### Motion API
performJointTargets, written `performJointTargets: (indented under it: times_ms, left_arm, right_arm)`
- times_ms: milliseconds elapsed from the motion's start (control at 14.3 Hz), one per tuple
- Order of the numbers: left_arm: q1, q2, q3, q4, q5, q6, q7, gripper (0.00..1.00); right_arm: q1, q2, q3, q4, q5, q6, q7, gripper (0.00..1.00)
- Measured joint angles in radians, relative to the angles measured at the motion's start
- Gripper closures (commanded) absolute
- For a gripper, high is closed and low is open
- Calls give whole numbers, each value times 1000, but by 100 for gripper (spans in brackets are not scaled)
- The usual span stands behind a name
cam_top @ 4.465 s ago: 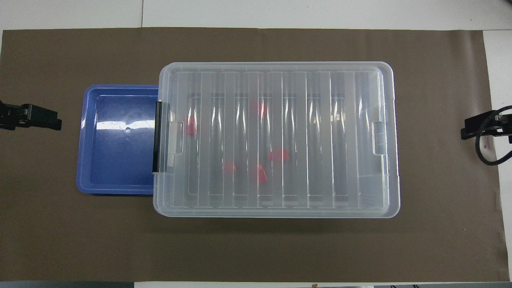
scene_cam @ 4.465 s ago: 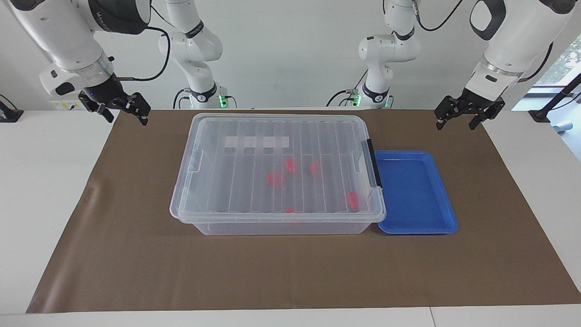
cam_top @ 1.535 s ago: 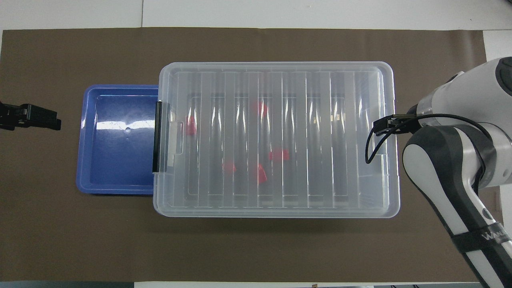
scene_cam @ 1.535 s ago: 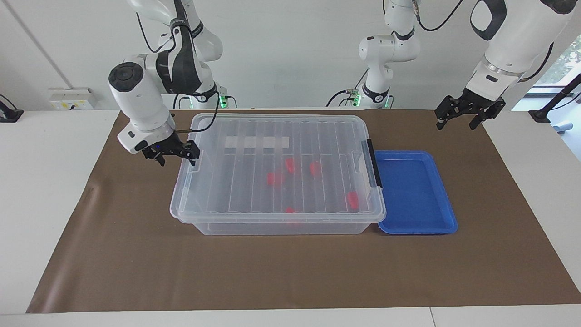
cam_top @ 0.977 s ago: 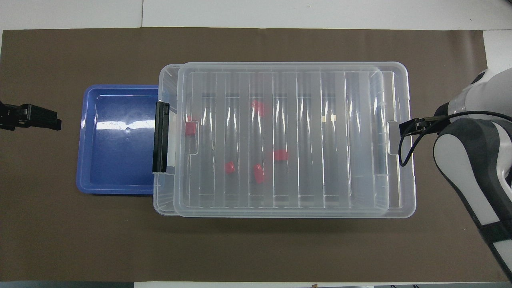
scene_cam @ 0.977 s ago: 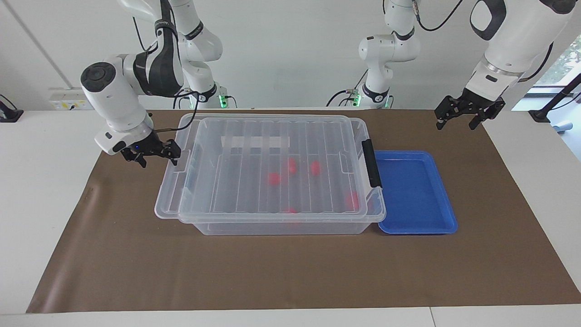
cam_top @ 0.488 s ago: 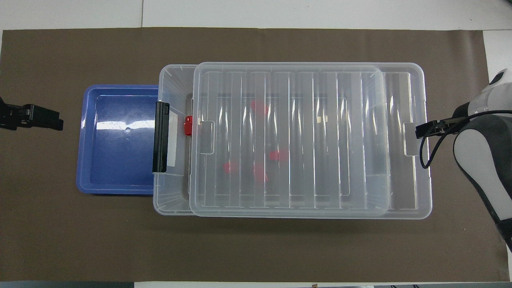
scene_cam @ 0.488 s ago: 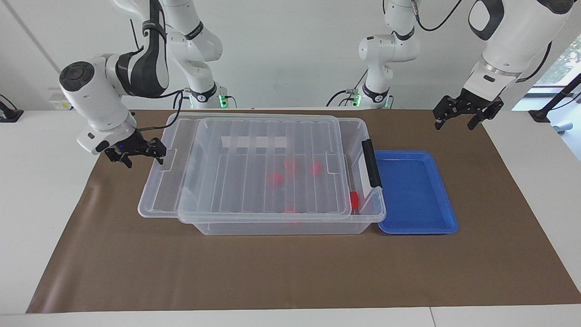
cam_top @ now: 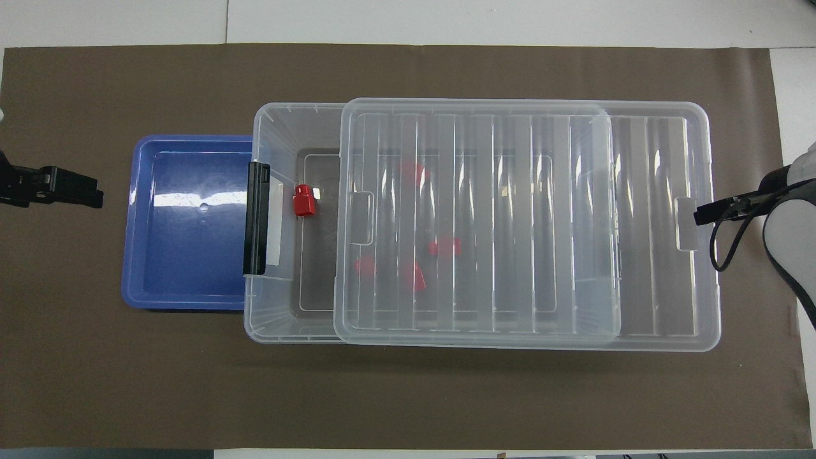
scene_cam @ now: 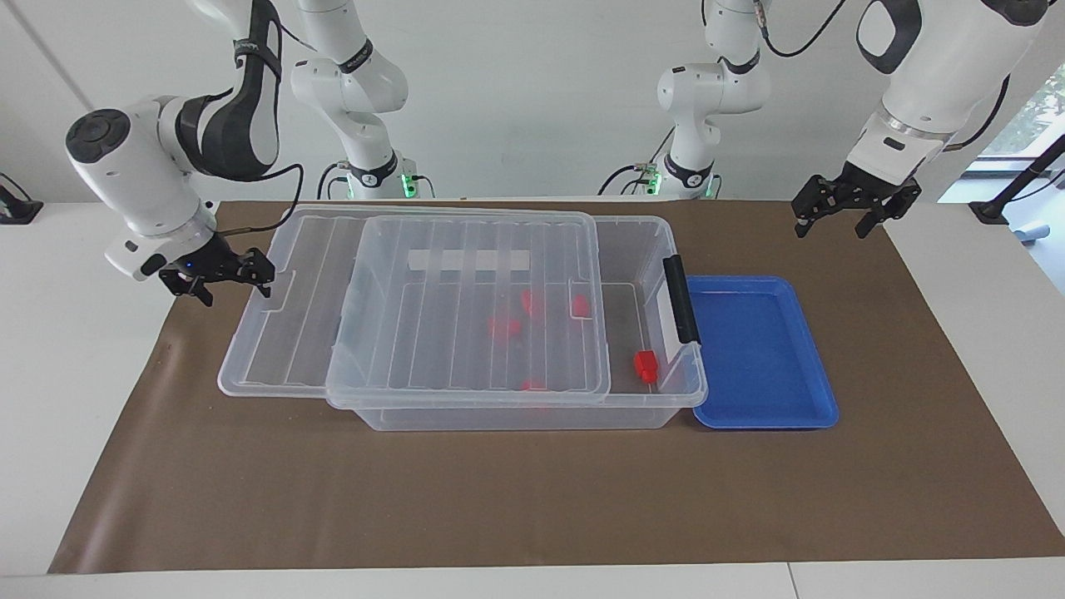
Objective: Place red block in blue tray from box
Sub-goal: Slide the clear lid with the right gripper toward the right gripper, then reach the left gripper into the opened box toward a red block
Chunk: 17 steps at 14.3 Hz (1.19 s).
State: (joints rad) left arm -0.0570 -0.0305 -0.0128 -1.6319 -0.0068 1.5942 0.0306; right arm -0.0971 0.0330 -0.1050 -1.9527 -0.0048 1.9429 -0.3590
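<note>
The box (scene_cam: 516, 413) is a clear bin in the middle of the brown mat, with a black latch (scene_cam: 681, 309) on its end by the blue tray (scene_cam: 761, 349). Its ribbed lid (scene_cam: 466, 333) is slid partway off toward the right arm's end. One red block (scene_cam: 646, 365) lies uncovered inside by the latch, and it also shows in the overhead view (cam_top: 303, 199). Several more red blocks (cam_top: 444, 247) show through the lid. My right gripper (scene_cam: 250, 279) is open at the lid's end rim. My left gripper (scene_cam: 832, 218) waits in the air near the mat's edge by the tray, which is empty.
The brown mat (scene_cam: 532, 499) covers most of the white table. The blue tray touches the box's latch end. The lid (cam_top: 695, 287) overhangs the box toward the right arm's end.
My right gripper came to the lid's end and has pulled the lid sideways toward its own end of the table. This uncovered the latch end of the box and one red block. The left arm stayed put.
</note>
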Motion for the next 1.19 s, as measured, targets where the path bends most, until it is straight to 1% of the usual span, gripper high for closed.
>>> performJointTargets:
  times_ms: [558,837,1047,1186]
  left_arm:
    - [-1,0,-23,0,0,-1,0,0]
    - [-1,0,-28,0,0,-1,0,0]
    - [-2,0,-57,-1,0,1,-8,0]
    - [-4,0,-94,-1,0,6,-49,0]
  right_arm:
    - [-1,0,-64,1,0,2,-101,0]
    - [-1,0,-80,1,0,2,-111,0]
    - [-1,0,-101,1,0,2,-147,0]
    - [-1,0,-112,1,0,2,-156,0]
